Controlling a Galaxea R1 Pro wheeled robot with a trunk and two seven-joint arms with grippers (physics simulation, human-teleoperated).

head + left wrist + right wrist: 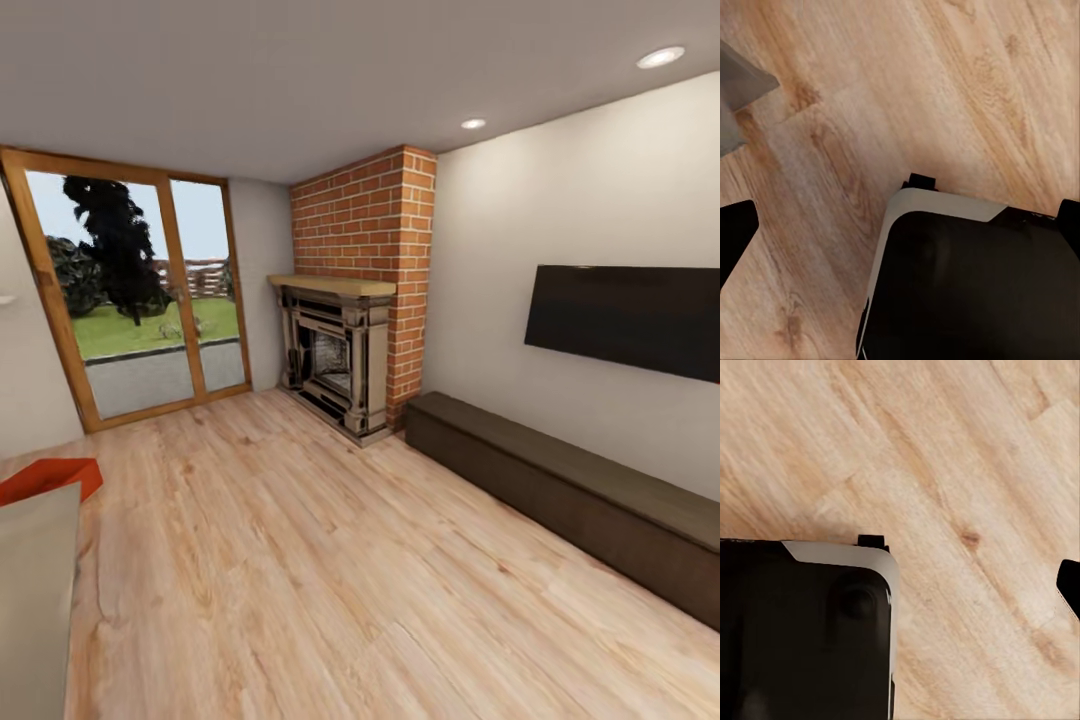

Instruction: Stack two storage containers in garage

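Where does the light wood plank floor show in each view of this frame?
Head view: the wood plank floor fills the lower half, from the glass doors to the dark bench.
Left wrist view: floor surrounds the robot's black base.
Right wrist view: floor beside the same base.
Shared landmark: the black, pale-rimmed base, in both wrist views.

The head camera looks forward and slightly down from standing height across the living room's plank floor toward the fireplace, glass doors and a wall-mounted screen, all at some distance. Both wrist cameras face straight down at the same plank floor from close range, each with the robot's black-and-white base in frame.
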